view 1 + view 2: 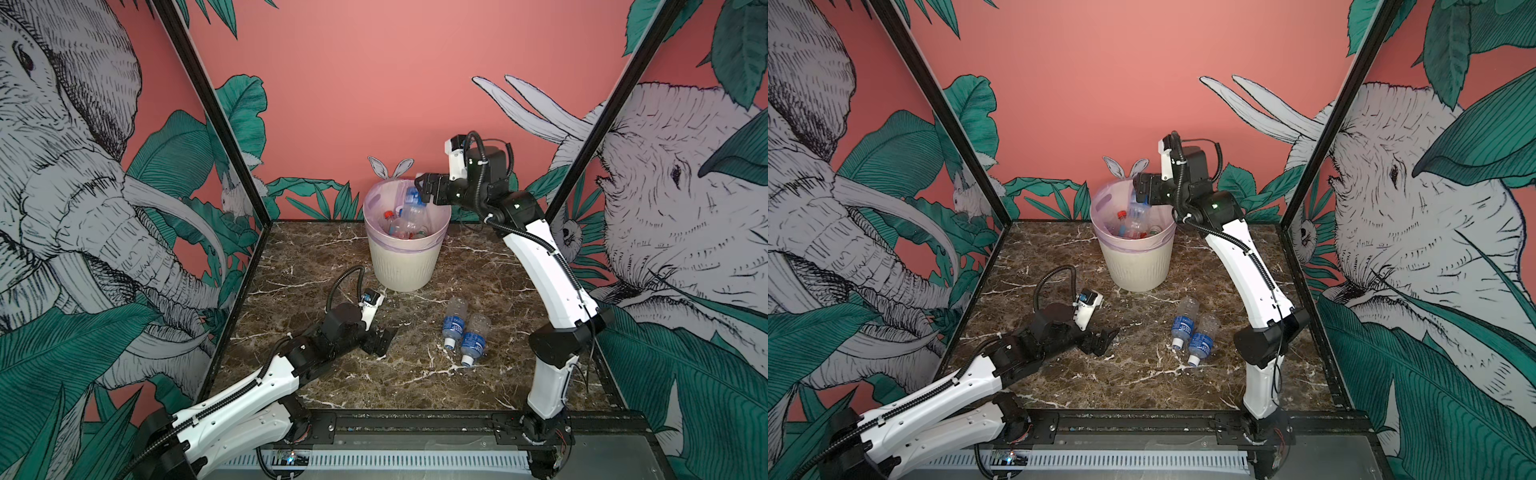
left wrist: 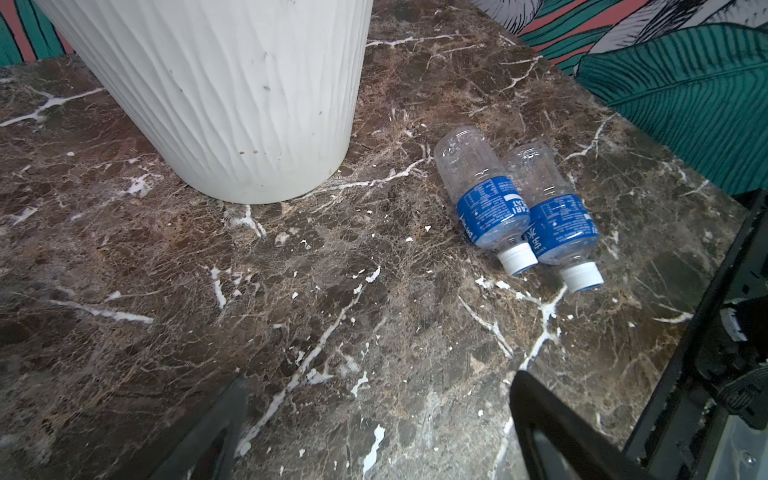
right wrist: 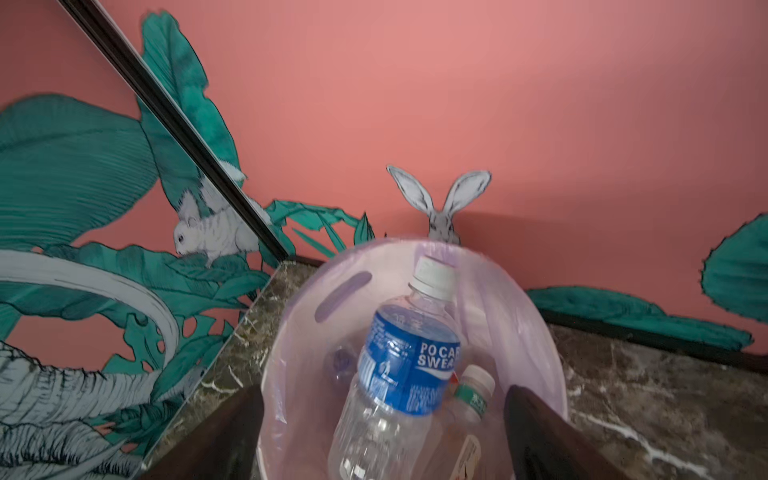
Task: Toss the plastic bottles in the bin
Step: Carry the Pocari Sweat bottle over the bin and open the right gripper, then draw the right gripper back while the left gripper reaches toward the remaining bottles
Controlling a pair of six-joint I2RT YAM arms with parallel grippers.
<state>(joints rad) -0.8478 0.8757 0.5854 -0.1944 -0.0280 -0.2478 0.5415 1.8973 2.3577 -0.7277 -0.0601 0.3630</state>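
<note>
The bin (image 1: 401, 270) (image 1: 1136, 266) stands at the back middle of the marble table, with a lilac bag over its rim (image 3: 299, 316). My right gripper (image 1: 424, 189) (image 3: 382, 392) hangs open over its right rim. A blue-labelled plastic bottle (image 3: 409, 361) (image 1: 411, 205) sits loose between the spread fingers, cap up, inside the bin's mouth, and neither finger touches it. Other bottles lie below it, one red-capped (image 1: 388, 215). Two blue-labelled bottles (image 1: 454, 322) (image 1: 473, 338) (image 2: 482, 199) lie side by side on the table. My left gripper (image 1: 380, 338) (image 2: 380, 378) is open and empty, low to their left.
The bin's ribbed wall (image 2: 232, 104) rises close ahead of the left gripper. The right arm's elbow (image 1: 569, 332) stands just right of the two lying bottles. Black frame posts (image 1: 216, 120) and printed walls close in both sides; a black rail (image 1: 415, 419) runs along the front.
</note>
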